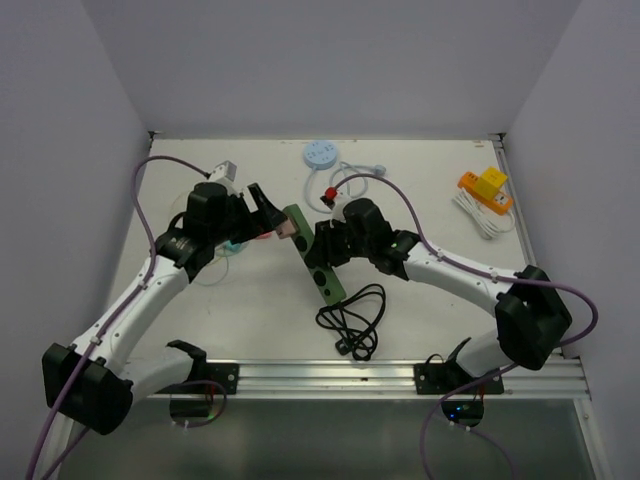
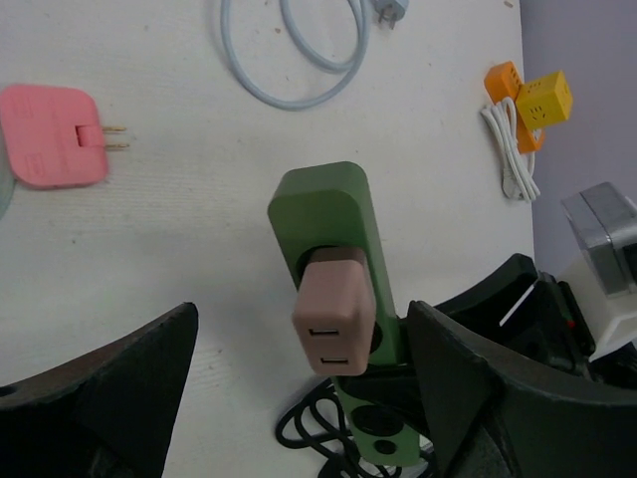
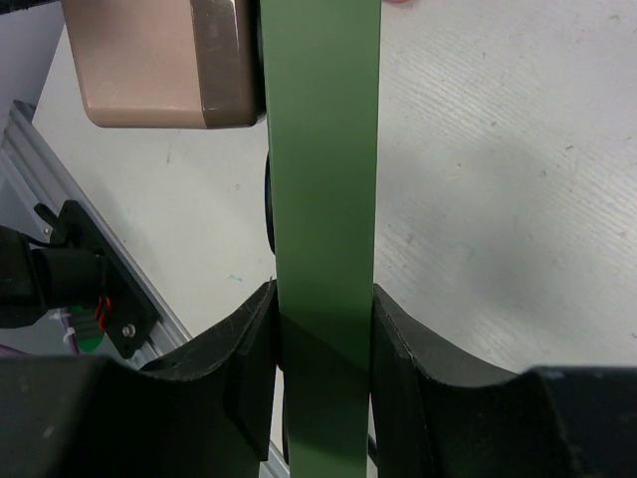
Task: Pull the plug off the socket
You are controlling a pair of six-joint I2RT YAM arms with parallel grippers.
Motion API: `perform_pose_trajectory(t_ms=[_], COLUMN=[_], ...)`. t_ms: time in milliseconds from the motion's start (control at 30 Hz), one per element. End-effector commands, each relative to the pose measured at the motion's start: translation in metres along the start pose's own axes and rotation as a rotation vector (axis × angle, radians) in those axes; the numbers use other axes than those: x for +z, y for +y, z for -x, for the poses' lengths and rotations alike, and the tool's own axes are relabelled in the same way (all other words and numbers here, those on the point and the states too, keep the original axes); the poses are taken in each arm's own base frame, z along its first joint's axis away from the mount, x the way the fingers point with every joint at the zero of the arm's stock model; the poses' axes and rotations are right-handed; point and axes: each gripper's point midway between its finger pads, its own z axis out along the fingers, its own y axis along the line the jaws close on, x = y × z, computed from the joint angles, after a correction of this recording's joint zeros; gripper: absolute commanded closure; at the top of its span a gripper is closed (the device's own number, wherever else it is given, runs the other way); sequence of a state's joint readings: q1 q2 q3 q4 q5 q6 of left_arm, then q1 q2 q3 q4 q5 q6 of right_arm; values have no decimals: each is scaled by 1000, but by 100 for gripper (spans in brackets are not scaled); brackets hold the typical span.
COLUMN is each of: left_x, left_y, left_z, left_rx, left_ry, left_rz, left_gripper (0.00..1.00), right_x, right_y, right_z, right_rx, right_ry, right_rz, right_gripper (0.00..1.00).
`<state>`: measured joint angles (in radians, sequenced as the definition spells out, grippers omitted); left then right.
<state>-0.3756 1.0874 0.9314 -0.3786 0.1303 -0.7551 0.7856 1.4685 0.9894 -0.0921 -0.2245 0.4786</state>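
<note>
A green power strip, the socket (image 1: 318,265), stands on edge, lifted off the white table. My right gripper (image 3: 320,319) is shut on its outlet face and back, and the green socket (image 3: 320,149) fills the gap between the fingers (image 3: 239,368). A tan block-shaped plug (image 2: 335,314) sits in the outlet near the strip's far end (image 2: 323,204); the plug (image 3: 159,65) sticks out to the side. My left gripper (image 2: 302,329) is open, one finger (image 2: 129,388) on each side of the plug, touching neither face. From above, the left gripper (image 1: 262,213) is beside the plug (image 1: 283,229).
A pink adapter (image 2: 50,134) with bare prongs lies left of the strip. A pale blue cable (image 2: 299,60) loops behind it. An orange and yellow cube socket (image 1: 485,188) with a white cord sits far right. The strip's black cord (image 1: 355,320) coils near the front rail (image 1: 330,378).
</note>
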Motion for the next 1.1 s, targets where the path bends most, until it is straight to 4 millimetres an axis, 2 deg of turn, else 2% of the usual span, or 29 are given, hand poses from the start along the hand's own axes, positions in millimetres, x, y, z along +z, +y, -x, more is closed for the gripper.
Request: perform_pose_trajectory(t_ms=[0,133,333,433,467,600,733,833,900,933,967,1067], left_x=[0,12,27,29,30,27,23,20,17,15,13,8], left_y=[-31,-38,-32,-34,-35,-38,-41,-43,-44,-45,-46,-50], left_z=[10,-6,-23,-23,-23,-17,-14,-14,-13,-12,-12,-7], left_rx=[-32,-32,-47,-51,-50,-53,-59,-61,-61,-61,-57,-46], left_ry=[-28,22,56,55,55,32,13,19,14,9,7,-3], left_rz=[-84,-98,-73,-81,-87,-90,-106,-116,-123,-125,-130,-142], left_gripper=[14,17,31,43,53,80,99,100,100,100,100,100], right_x=[0,1,2,4,5,9,15,14,9,7,3,-5], right_y=[25,27,29,27,25,12,-22,-56,-85,-99,-118,-150], right_z=[32,34,39,35,33,24,10,1,1,-8,-8,-21], right_rx=[-14,-7,-15,-12,-10,-4,44,102,158,183,217,247], right_ry=[-99,-111,-118,-108,-104,-92,-68,-57,-67,-47,-50,7], right_rz=[53,59,62,58,53,13,-86,-187,-267,-305,-349,-450], right_gripper=[100,100,100,100,100,100,100,100,100,100,100,100])
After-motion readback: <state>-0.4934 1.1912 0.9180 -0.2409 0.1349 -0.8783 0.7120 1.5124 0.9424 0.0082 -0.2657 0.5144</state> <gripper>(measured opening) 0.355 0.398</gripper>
